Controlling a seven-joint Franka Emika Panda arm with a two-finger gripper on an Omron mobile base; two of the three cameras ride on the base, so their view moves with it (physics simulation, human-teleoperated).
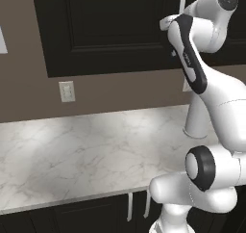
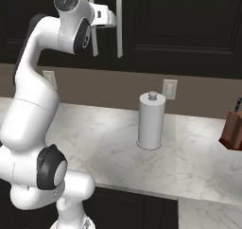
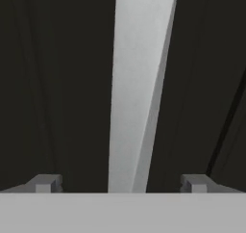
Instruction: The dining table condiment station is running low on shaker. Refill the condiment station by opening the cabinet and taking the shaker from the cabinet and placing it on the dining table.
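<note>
1. While the white arm rises from the lower right of the left base view, its hand (image 1: 177, 21) is lifted against the cabinet (image 1: 110, 25), a tall black wall unit hung above the marble tabletop (image 1: 86, 150). The cabinet door, with its recessed panel, is shut. A sliver of the silver bar handle (image 1: 182, 3) shows just above the hand, standing upright. A white wall outlet (image 1: 67, 91) sits on the brown wall below the cabinet.

2. From the right base view, the hand (image 2: 109, 21) reaches level toward the cabinet (image 2: 179, 24) and sits between two long silver handles; the nearer handle (image 2: 119, 25) runs vertically, its long axis straight up and down, just beside the hand. A white paper towel roll (image 2: 151, 120) stands upright on the tabletop (image 2: 198, 152), and a brown knife block (image 2: 232, 128) is at the right edge.

3. Along the hand view, the handle (image 3: 139, 83) fills the middle as a pale bar running from bottom to top, between the two finger tips (image 3: 45, 183). The fingers are spread wide, one on each side of the bar, not touching it.
</note>
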